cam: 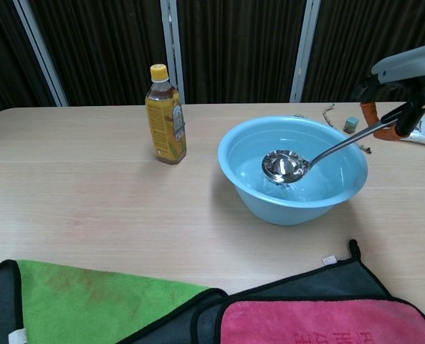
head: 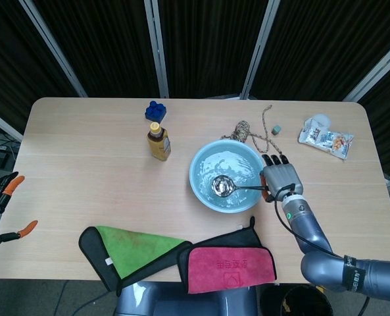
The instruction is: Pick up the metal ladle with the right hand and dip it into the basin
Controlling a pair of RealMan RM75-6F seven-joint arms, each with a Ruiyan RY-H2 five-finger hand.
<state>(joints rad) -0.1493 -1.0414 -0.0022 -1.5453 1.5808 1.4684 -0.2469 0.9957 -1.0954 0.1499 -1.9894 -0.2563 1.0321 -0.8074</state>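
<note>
My right hand (cam: 406, 89) grips the metal ladle (cam: 309, 160) by its handle end, so the bowl hangs level over the blue basin (cam: 248, 188).

We see a table (head: 83, 151) of pale wood-grain finish, matt and smooth. The basin (cam: 248, 188) looks like light blue plastic, glossy inside where water catches the light. The ladle (cam: 284, 165) is polished metal, its bowl mirror-bright. The right hand (head: 280, 178) holding it has a grey, satin shell with dark fingertips and some orange beside the handle. The bottle (cam: 165, 118) appears to be clear plastic with a shiny printed label and a yellow cap. The cloths (cam: 90, 301) look like soft, fuzzy microfibre with dark stitched edging.
</note>
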